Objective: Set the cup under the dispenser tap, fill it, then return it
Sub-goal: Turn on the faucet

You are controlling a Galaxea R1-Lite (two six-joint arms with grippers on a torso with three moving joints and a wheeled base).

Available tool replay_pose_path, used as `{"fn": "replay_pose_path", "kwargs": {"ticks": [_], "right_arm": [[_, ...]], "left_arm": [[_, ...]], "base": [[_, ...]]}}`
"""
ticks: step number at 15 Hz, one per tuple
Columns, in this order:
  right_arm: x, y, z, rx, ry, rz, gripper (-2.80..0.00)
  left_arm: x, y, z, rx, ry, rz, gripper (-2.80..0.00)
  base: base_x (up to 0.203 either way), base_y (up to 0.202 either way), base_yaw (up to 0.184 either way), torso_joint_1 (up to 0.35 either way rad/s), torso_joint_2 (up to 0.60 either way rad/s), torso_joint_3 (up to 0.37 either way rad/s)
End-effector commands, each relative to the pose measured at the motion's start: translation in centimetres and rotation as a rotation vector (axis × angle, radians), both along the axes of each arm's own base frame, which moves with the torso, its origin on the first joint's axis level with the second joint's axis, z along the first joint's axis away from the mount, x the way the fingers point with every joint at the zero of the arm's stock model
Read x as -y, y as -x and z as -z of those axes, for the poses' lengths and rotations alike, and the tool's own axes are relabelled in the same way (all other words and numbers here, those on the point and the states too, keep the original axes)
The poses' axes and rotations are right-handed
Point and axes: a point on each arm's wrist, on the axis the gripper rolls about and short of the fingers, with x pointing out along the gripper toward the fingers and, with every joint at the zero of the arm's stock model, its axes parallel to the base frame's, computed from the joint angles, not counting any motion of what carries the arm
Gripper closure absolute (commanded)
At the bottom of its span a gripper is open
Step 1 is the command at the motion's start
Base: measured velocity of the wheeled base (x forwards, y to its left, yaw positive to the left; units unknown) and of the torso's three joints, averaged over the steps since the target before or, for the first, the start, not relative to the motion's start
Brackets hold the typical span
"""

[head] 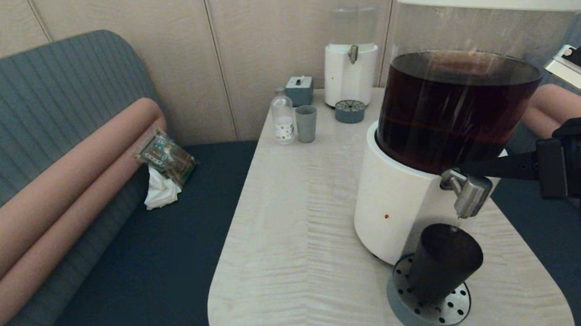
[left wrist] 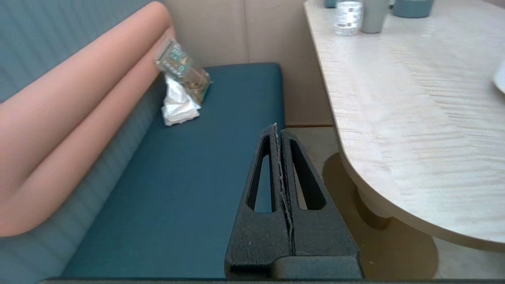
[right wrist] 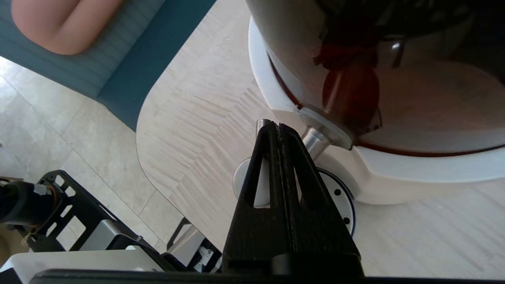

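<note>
Indoors, pale wood table (head: pixel 294 242), teal bench (head: pixel 142 270), both end effectors clenched, empty-handed.

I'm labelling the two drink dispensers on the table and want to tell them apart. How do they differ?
The near dispenser holds dark brown liquid; the far dispenser holds clear liquid. The near one has a black cup on its drip tray under the tap; the far one's tray is bare. The right end effector reaches the near tap; nothing touches the far one. Both have white bases and lids.
</note>
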Motion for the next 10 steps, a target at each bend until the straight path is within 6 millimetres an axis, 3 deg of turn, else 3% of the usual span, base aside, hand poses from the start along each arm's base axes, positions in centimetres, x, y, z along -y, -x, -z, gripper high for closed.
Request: {"fn": "replay_pose_path", "kwargs": {"ticks": [1, 10], "right_arm": [[0.03, 0.03, 0.15, -0.008, 0.005, 0.005, 0.00], [0.07, 0.11, -0.09, 0.008, 0.000, 0.007, 0.00]], "left_arm": [[0.00, -0.33, 1.10, -0.039, 0.000, 0.001, 0.00], [0.00, -0.33, 1.10, -0.039, 0.000, 0.001, 0.00]], "base": [[0.000, 0.000, 0.000, 0.000, 0.00, 0.000], [0.000, 0.000, 0.000, 0.000, 0.00, 0.000]]}}
